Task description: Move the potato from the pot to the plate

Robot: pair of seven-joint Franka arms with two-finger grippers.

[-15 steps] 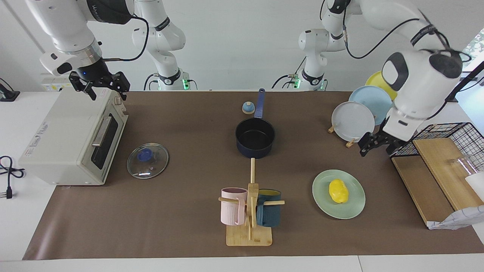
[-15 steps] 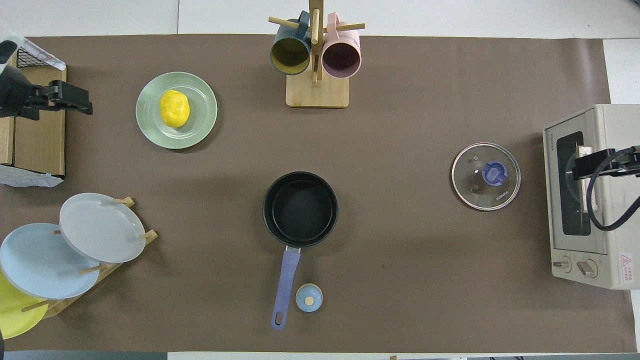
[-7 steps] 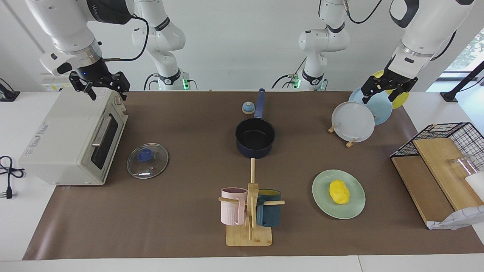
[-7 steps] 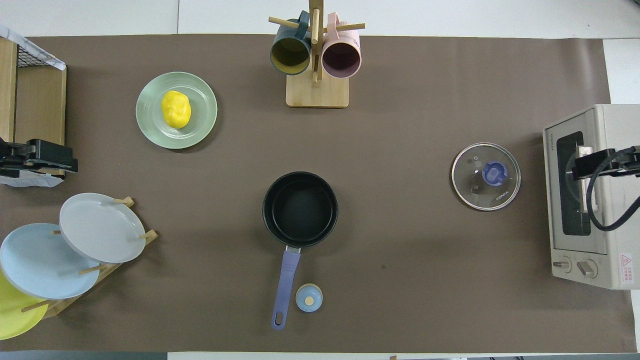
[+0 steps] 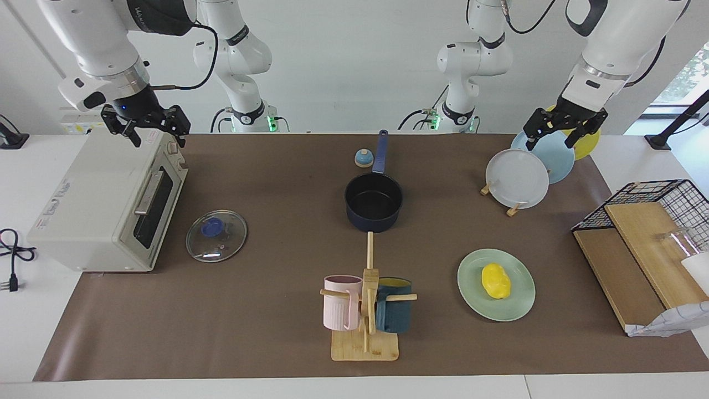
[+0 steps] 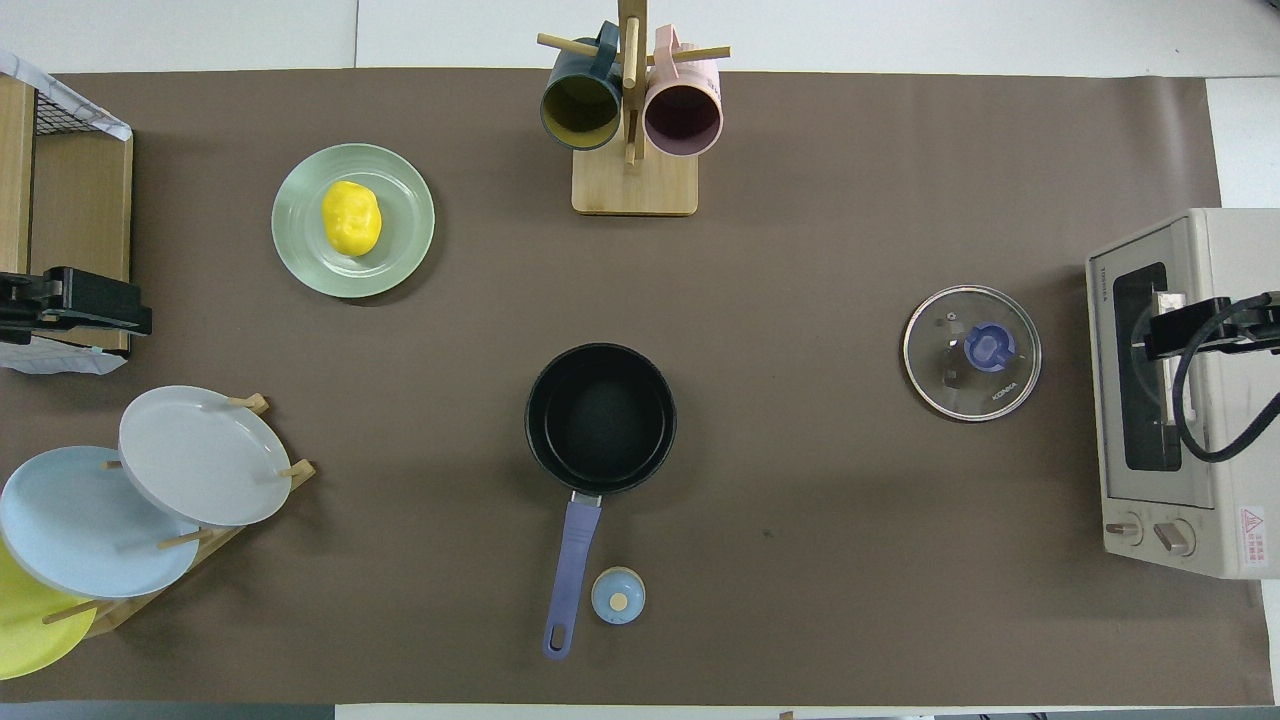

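Observation:
The yellow potato [image 5: 496, 280] [image 6: 351, 218] lies on the mint-green plate [image 5: 471, 296] [image 6: 300, 250], toward the left arm's end of the table and farther from the robots than the pot. The navy pot [image 5: 374, 202] [image 6: 600, 418] stands mid-table with its black inside bare and its handle pointing toward the robots. My left gripper [image 5: 555, 137] [image 6: 100, 305] hangs open and holds nothing, high up near the plate rack. My right gripper [image 5: 150, 132] waits open above the toaster oven's top.
A toaster oven [image 5: 105, 199] and a glass lid [image 5: 216, 235] sit at the right arm's end. A mug tree [image 5: 365, 302] stands farther from the robots than the pot. A rack holds grey-white [image 5: 518, 178], light blue and yellow plates. A wire basket with wooden boards [image 5: 637, 233] is nearby.
My left arm has lifted away from beside the wire basket and swung back toward the plate rack, then nearly settled. The potato stays on the plate. The right arm has not moved.

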